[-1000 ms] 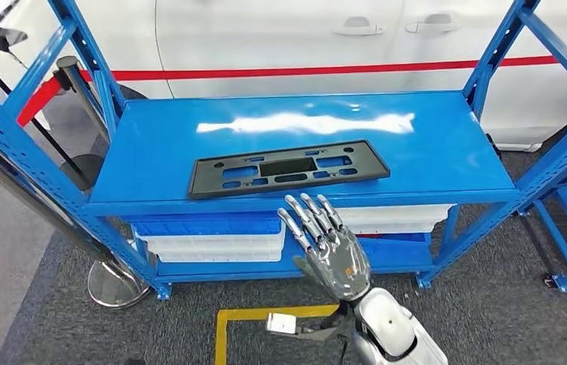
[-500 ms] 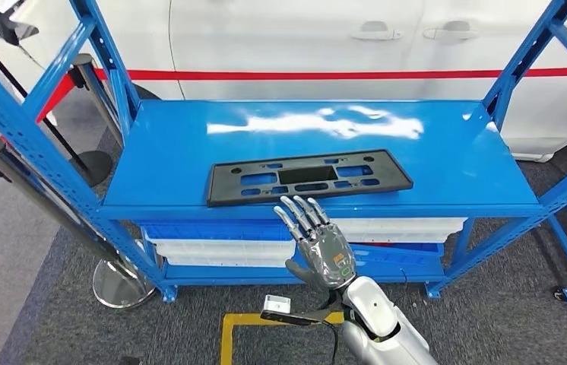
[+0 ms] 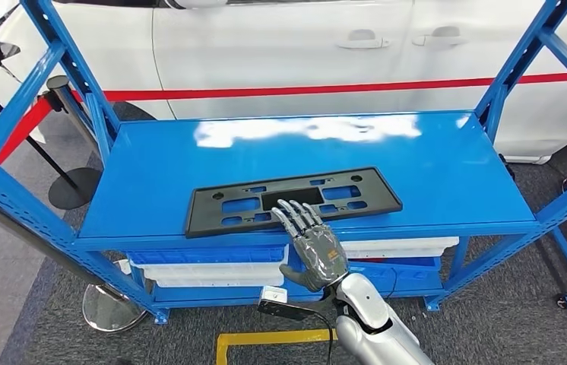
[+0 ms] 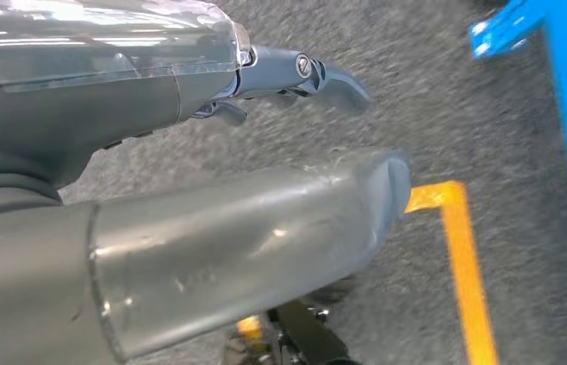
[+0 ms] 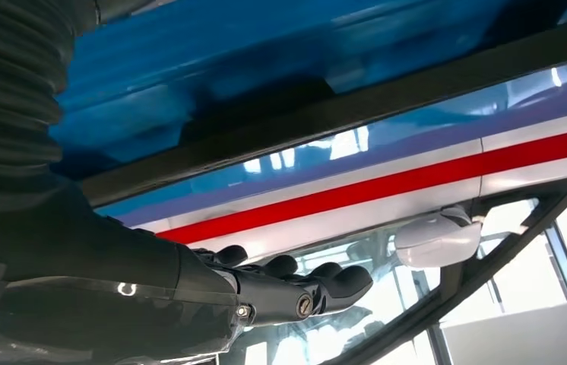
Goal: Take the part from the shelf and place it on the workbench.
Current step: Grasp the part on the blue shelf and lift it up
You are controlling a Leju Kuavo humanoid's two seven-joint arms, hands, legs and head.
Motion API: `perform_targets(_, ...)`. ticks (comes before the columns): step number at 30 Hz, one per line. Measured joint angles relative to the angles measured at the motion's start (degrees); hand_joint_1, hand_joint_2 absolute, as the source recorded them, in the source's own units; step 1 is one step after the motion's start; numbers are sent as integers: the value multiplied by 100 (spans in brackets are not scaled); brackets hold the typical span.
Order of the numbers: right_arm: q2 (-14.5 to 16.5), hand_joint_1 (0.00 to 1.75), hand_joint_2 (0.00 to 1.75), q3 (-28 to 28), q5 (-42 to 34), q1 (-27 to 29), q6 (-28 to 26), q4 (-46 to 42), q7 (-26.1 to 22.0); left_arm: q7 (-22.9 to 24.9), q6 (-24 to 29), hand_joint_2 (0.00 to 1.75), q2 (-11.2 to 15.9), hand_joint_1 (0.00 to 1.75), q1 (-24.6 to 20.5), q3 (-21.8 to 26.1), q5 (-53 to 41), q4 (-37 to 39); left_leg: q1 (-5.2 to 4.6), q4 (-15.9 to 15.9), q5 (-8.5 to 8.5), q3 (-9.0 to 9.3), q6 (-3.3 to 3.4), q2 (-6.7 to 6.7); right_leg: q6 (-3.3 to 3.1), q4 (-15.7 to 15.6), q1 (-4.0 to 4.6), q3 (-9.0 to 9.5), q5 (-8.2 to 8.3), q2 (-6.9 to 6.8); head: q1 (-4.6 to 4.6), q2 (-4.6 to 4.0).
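Flat black rectangular plastic part w/ cutouts [image 3: 293, 199] lying on glossy blue metal shelf top [image 3: 432, 160], toward front edge. Right hand [image 3: 313, 242] raised at 6 o'clock of part, fingers apart and straight, holding nothing, tips over part's near edge; contact can't tell. Left hand [image 4: 189, 175] low over grey carpet [image 4: 493, 106], fingers extended, empty. White car w/ red stripe [image 3: 280, 46] at 12 o'clock behind shelf.

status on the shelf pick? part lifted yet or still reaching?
Done: the robot faces the blue shelf, right hand raised to its front edge. In hand: nothing held; the fingers are spread, tips over the near edge of the black part, which lies flat on the shelf top. The left hand hangs over the floor, holding nothing. Left: grip, lift, carry to the workbench.
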Motion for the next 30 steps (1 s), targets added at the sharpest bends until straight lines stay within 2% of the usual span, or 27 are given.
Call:
perform_targets(1,-1,0,175,0,-2,9,3,7,-1,4,2,0,5,0,-7,-10,-2,10,-14,-120,86,17,48,3,38,17,2,12,-48,-5,1,0)
perform_targets(3,-1,0,175,1,-4,22,9,14,-2,5,8,0,15,0,-28,-36,-6,25,-43,-125,54,11,164,1,102,24,8,2,-99,-6,17,1)
perform_targets(5,-1,0,175,1,-6,29,9,10,0,-1,16,0,19,0,-29,-64,-11,25,-33,-147,53,40,240,4,163,99,-2,-17,-188,-9,41,1)
perform_targets(6,-1,0,175,1,-8,30,8,9,1,-5,19,0,20,0,-29,-75,-13,25,-24,-168,42,65,272,7,191,270,-8,-99,-285,-10,52,1)
perform_targets(8,-3,0,175,0,-10,38,8,9,3,-15,21,0,21,0,-34,-85,-15,25,-20,-188,12,102,320,11,231,854,-16,-417,-545,-14,76,1)
perform_targets(10,-4,0,175,0,-12,45,9,10,4,-19,21,0,21,0,-40,-89,-15,25,-22,-188,-3,111,339,11,245,1226,-20,-634,-691,-14,80,1)
perform_targets(15,-4,0,175,0,-12,47,10,10,4,-20,21,0,21,0,-40,-89,-15,25,-23,-188,-4,112,340,11,246,1253,-20,-651,-699,-14,80,1)
perform_targets(17,-4,0,175,0,-13,52,10,10,5,-22,21,0,21,0,-40,-90,-15,25,-24,-188,-8,115,343,9,248,1351,-21,-715,-728,-14,80,1)
perform_targets(19,-7,0,175,0,-14,81,12,13,7,-28,21,0,22,0,-40,-97,-16,26,-28,-188,-30,139,348,2,250,1657,-21,-950,-755,-14,82,1)
perform_targets(21,-13,0,175,0,-17,118,17,18,9,-37,22,0,23,0,-35,-104,-18,27,-35,-188,-68,190,348,-12,235,1768,-18,-1143,-587,-14,83,1)
perform_targets(22,-13,0,175,-1,-38,118,28,21,14,-38,23,0,13,0,-37,-108,-18,27,-49,-188,-103,237,332,-22,173,1342,5,-1026,-291,-15,76,1)
perform_targets(23,21,0,175,-10,-118,77,49,48,18,-35,24,0,7,0,-38,-112,-31,27,-58,-158,-166,267,276,-23,97,852,13,-855,-4,-14,72,1)
perform_targets(25,119,0,175,-44,-319,-56,98,136,24,-23,25,0,-5,0,-50,-122,-63,28,-61,188,-440,174,151,-21,-52,-3,23,-532,431,-17,43,1)
perform_targets(26,179,0,175,-68,-417,-133,121,201,24,-16,25,0,-1,0,-53,-129,-85,28,-46,536,-629,14,91,-14,-74,-50,7,-511,454,-18,33,1)
perform_targets(27,212,0,175,-86,-462,-187,137,258,23,-11,25,0,0,0,-55,-138,-97,29,-34,927,-799,-177,67,-14,-80,-45,6,-512,453,-22,20,1)
perform_targets(28,242,0,175,-105,-496,-237,152,321,23,-5,25,0,1,0,-53,-147,-107,29,-26,1239,-898,-336,43,-13,-82,-38,6,-515,449,-24,14,1)
perform_targets(29,265,0,175,-119,-517,-283,162,378,22,-1,24,0,1,0,-46,-157,-114,29,-16,1366,-886,-411,23,-12,-80,-29,6,-515,443,-24,11,0)
perform_targets(30,288,0,175,-130,-531,-325,167,428,22,4,24,0,3,0,-41,-163,-116,29,-6,1248,-754,-367,10,-11,-73,-16,3,-512,433,-22,9,0)
